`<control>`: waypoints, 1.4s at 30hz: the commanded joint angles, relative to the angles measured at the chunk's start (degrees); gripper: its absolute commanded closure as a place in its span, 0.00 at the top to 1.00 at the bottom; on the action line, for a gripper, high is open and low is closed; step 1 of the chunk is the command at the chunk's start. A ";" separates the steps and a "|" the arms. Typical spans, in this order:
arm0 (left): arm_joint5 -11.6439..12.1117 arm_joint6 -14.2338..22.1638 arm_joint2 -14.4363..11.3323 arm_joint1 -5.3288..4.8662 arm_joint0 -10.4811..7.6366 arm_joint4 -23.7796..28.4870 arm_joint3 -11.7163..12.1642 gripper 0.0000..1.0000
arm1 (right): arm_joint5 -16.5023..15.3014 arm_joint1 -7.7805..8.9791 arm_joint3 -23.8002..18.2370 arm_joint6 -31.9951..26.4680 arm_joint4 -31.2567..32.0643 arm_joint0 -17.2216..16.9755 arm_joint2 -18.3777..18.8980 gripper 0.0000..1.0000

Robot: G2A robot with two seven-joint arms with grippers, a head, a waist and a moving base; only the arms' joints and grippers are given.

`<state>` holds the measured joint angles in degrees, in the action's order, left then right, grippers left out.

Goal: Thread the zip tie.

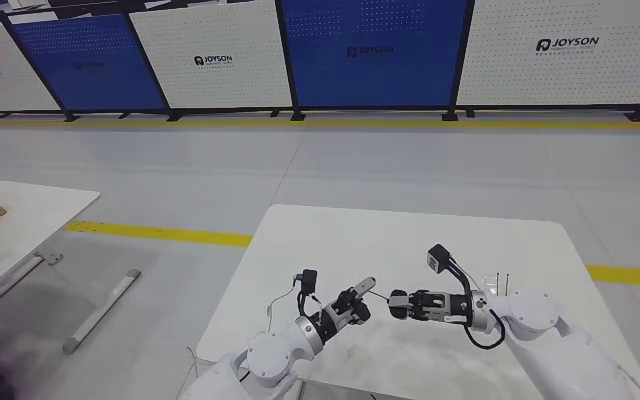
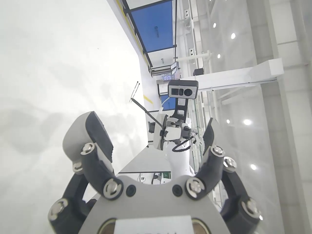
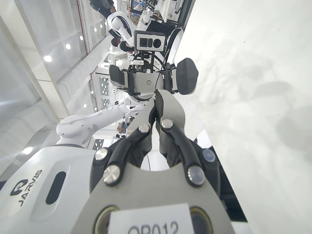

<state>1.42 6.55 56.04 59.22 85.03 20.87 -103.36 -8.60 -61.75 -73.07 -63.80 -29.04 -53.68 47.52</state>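
My right gripper (image 1: 398, 303) hovers over the front part of the white table (image 1: 400, 240), shut on a thin black zip tie (image 2: 146, 112). In the right wrist view its fingers meet at the tips (image 3: 155, 98). The tie sticks out of the gripper towards the left arm. My left gripper (image 1: 362, 293) faces it a short way off, open, with nothing between its fingers (image 2: 100, 132). In the left wrist view the held tie slants across the gap between the two hands. Seen from the right wrist, the left gripper's black pads (image 3: 186, 76) stand wide apart just beyond my shut fingertips.
A few zip ties (image 1: 497, 283) stand upright in a small clear cup on the table to the right, behind the right arm; the left wrist view has them too, as upright zip ties (image 2: 136, 90). A second white table (image 1: 40, 215) stands off to the far left.
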 commanded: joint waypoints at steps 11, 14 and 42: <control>-0.96 -1.61 -0.52 0.53 -0.88 -1.35 -0.31 1.00 | 0.00 0.00 0.00 0.00 0.00 0.00 0.00 0.00; -0.96 -1.61 -0.52 0.53 -0.88 -1.35 -0.31 1.00 | 0.00 0.00 0.00 0.00 0.00 0.00 0.00 0.00; 3.72 6.39 2.23 0.90 0.48 1.71 0.25 0.00 | 0.00 0.00 0.00 0.00 0.00 0.00 0.00 0.00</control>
<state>5.16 12.94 58.27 60.08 85.54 22.61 -103.15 -8.60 -61.75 -73.07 -63.80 -29.04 -53.68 47.52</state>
